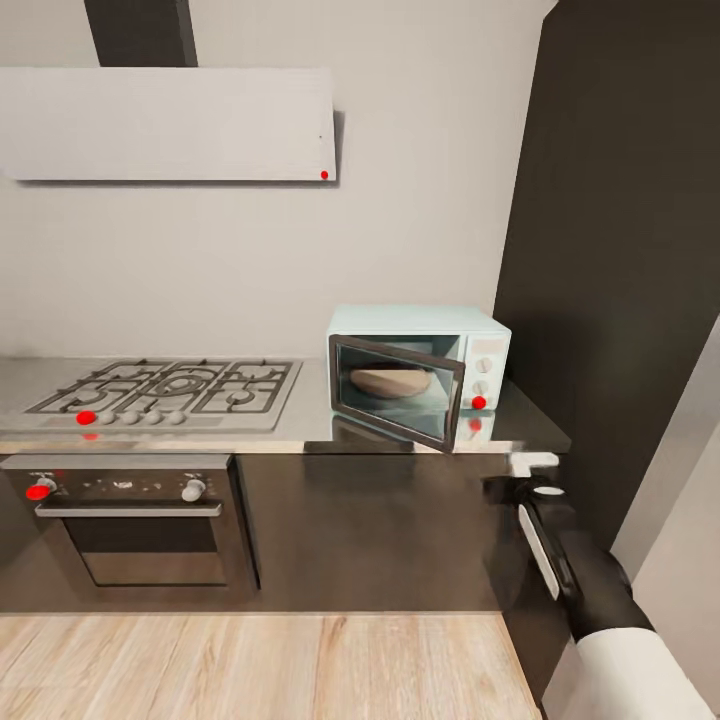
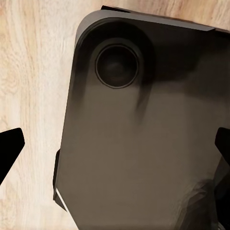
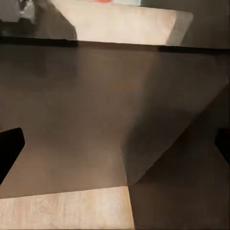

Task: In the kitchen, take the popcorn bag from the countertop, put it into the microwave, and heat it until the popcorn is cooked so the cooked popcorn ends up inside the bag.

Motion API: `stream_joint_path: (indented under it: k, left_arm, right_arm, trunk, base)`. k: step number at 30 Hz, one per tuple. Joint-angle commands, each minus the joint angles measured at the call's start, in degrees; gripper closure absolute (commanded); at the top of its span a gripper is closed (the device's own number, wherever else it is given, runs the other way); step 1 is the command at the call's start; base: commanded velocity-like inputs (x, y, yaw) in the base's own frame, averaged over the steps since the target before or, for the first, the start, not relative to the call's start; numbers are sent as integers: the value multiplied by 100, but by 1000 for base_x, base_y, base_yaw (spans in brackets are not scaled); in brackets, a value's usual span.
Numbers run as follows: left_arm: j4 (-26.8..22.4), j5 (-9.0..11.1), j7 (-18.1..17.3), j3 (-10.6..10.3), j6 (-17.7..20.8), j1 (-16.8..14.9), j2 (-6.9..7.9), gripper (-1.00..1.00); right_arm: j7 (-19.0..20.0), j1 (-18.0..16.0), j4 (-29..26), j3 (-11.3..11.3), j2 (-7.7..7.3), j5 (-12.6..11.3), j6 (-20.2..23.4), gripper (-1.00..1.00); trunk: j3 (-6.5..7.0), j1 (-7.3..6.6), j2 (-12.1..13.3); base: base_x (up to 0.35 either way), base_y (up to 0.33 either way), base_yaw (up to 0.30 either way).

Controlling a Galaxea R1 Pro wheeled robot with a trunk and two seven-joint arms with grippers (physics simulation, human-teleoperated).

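Nearest: pale wood floor [image 1: 250, 665], and the robot's right arm [image 1: 590, 590] reaching fwd at lower right, black forearm w/ white upper arm. Right hand [image 1: 525, 480] sits low in front of the dark cabinet fronts [image 1: 370, 530], just below the worktop's front edge; in the right wrist view its two dark fingertips [image 3: 9, 148] stand wide apart, spread, nothing between them. Left hand [image 2: 115, 148] also spread per left wrist view, fingertips at both edges of the picture, hanging over the robot's own dark base [image 2: 143, 134] and the floor.

Further back: oven [image 1: 130, 520] w/ red-marked knob, built in under the worktop [image 1: 300, 425] at left; gas hob [image 1: 165, 390] above it.

On the worktop's right end: the microwave [image 1: 420, 365], pale blue, door [image 1: 395, 390] swung partly open. The popcorn bag [image 1: 390, 382] sits inside it, tan, seen thru the glass. Can't make out popcorn itself.

Behind: grey wall, extractor hood [image 1: 165, 125] over the hob, tall dark unit [image 1: 620, 250] on the right.
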Motion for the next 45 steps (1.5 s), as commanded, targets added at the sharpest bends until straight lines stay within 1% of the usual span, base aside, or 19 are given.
stream_joint_path:
  k: [1,2,3,4,6,8,12,14,15,17,23,27,29,37,39,42,43,44,45]
  left_arm:
    - [-5,29,1,4,-9,0,0,-100]
    - [-5,29,1,4,-9,0,0,-100]
    - [-5,29,1,4,-9,0,0,-100]
    - [-5,29,1,4,-9,0,0,-100]
    - [-5,29,1,4,-9,0,0,-100]
    - [-5,29,1,4,-9,0,-5,-100]
    - [-5,22,-1,-2,-9,0,-20,-100]
    - [-5,21,-4,-4,-9,0,-13,-100]
    - [-5,21,-5,-4,-9,0,-10,-100]
    - [-5,20,-3,-4,-9,0,-9,-100]
    - [-5,20,-3,-5,-9,0,-9,-100]
    - [-5,20,-1,-5,-9,0,-9,-100]
    - [-5,20,0,-5,-9,0,-9,-100]
    - [-5,20,-2,-5,-9,0,-9,-100]
    - [-5,20,0,-5,-9,0,-9,-100]
    - [-5,20,-1,-5,-9,0,-9,-100]
    - [-5,20,-2,-5,-9,0,-9,-100]
    - [-5,20,-2,-5,-9,0,-9,-100]
    - [-5,20,-2,-5,-9,0,-9,-100]
  right_arm:
    - [5,-2,-15,-145,-29,24,40,-100]
    - [7,-2,-26,-395,-53,26,47,-100]
    - [10,-2,-31,-554,-64,27,50,-100]
    - [21,-2,-41,-818,-78,28,53,-100]
    - [155,-1,-164,-996,-85,28,66,-100]
    - [282,-2,-340,-1039,-81,34,76,-100]
    - [390,-2,-575,-1038,-72,31,28,-100]
    - [402,-2,-899,-1027,-39,23,56,-100]
    - [407,-1,-1244,-1020,-22,15,93,-100]
    - [408,-2,-1424,-1017,-16,12,104,-100]
    - [409,-2,-1492,-970,0,38,91,-100]
    - [399,-2,-1497,-547,13,82,40,-100]
    - [400,-2,-1497,-466,13,87,27,-100]
    - [437,-2,-1490,-455,-16,19,33,-100]
    - [830,-1,-1479,-463,-36,13,74,-100]
    - [1762,0,-1425,-476,-83,53,106,-100]
    - [1973,-1,-1413,-477,-94,58,133,-100]
    - [2068,0,-1407,-478,-110,60,159,-100]
    - [2175,0,-1396,-479,-174,62,199,-100]
  trunk:
    - [-5,0,-3]
    - [-5,0,-3]
    - [-5,0,-3]
    - [-5,0,-3]
    - [-5,0,-3]
    - [-5,0,-3]
    - [-5,0,-3]
    - [-5,0,-3]
    - [-5,0,-3]
    - [-5,0,-3]
    - [-5,0,-3]
    - [-5,0,-3]
    - [-5,0,-3]
    - [-5,0,-3]
    - [-5,0,-3]
    - [-5,0,-3]
    - [-5,0,-3]
    - [-5,0,-3]
    - [-5,0,-3]
  base:
    - [0,0,0]
    - [0,0,0]
    - [0,0,0]
    - [0,0,0]
    - [0,0,0]
    - [0,0,0]
    - [3,0,0]
    - [129,0,0]
    - [251,0,0]
    - [291,0,0]
    - [316,0,0]
    - [320,0,0]
    - [320,0,0]
    - [310,0,0]
    - [99,0,0]
    - [29,0,0]
    - [7,0,0]
    - [4,0,0]
    - [2,0,0]
